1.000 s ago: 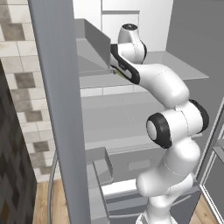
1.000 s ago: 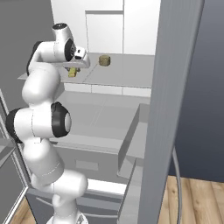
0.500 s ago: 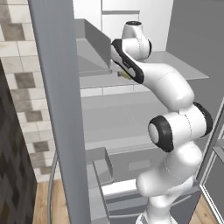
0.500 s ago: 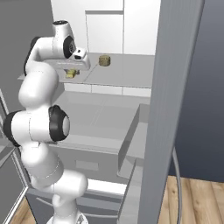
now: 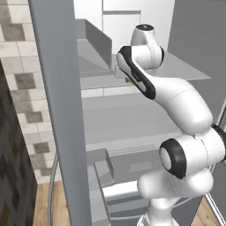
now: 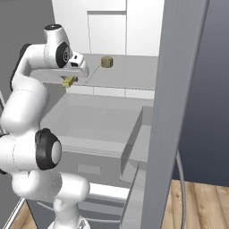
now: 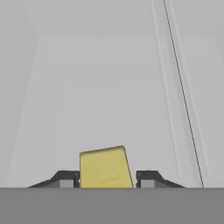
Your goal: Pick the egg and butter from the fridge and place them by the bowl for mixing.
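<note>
The fridge (image 6: 134,27) stands open, and my arm reaches onto its upper shelf (image 6: 129,78). The butter (image 7: 105,168), a pale-yellow block, sits between my two dark fingertips (image 7: 65,179). From the right base view the butter (image 6: 68,82) hangs under my gripper (image 6: 71,78) at the shelf's front left corner. My gripper (image 7: 106,179) is shut on the butter. The egg and the bowl are out of view. In the left base view my own forearm (image 5: 137,75) covers the hand.
A brownish lump (image 6: 106,61) rests further back on the same shelf. The open fridge door's grey edge (image 6: 179,89) rises close on the right, and the other door edge (image 5: 57,88) on the left. Lower shelves and drawers (image 6: 103,120) lie beneath the arm.
My arm has sunk at the elbow. The hand, with the butter in it, has slid a little toward the shelf's front left edge.
</note>
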{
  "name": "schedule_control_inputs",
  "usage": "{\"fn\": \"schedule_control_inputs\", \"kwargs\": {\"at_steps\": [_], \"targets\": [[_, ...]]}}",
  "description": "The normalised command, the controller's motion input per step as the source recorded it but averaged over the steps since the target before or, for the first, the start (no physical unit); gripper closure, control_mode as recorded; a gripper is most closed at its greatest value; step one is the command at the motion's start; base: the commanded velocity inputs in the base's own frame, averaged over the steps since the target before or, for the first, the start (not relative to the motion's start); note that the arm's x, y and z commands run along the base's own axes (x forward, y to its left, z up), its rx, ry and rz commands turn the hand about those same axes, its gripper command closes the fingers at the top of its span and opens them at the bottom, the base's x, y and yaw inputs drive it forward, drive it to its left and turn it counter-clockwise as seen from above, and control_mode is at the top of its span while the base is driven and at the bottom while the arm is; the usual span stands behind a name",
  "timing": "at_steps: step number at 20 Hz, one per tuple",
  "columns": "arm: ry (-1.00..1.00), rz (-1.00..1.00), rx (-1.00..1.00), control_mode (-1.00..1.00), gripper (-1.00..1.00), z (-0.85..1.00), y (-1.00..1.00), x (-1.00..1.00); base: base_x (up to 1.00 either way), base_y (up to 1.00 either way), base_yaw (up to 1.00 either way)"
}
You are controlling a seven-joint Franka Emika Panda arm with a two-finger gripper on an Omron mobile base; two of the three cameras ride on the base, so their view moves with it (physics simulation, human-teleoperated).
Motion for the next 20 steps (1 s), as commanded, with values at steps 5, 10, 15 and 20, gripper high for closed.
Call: {"fn": "schedule_control_inputs", "kwargs": {"at_steps": [5,10,15,20], "targets": [[-0.04,0.0,0.0,-1.0,1.0,0.01,-0.15,-0.61,0.0,0.0,0.0],[-0.01,0.0,0.0,-1.0,1.0,0.0,-0.09,-0.62,0.0,0.0,0.0],[-0.07,-0.02,0.02,-1.0,1.0,-0.01,-0.13,-0.75,0.0,0.0,0.0],[-0.07,0.0,0.0,-1.0,1.0,-0.02,-0.13,-0.69,0.0,0.0,0.0]]}}
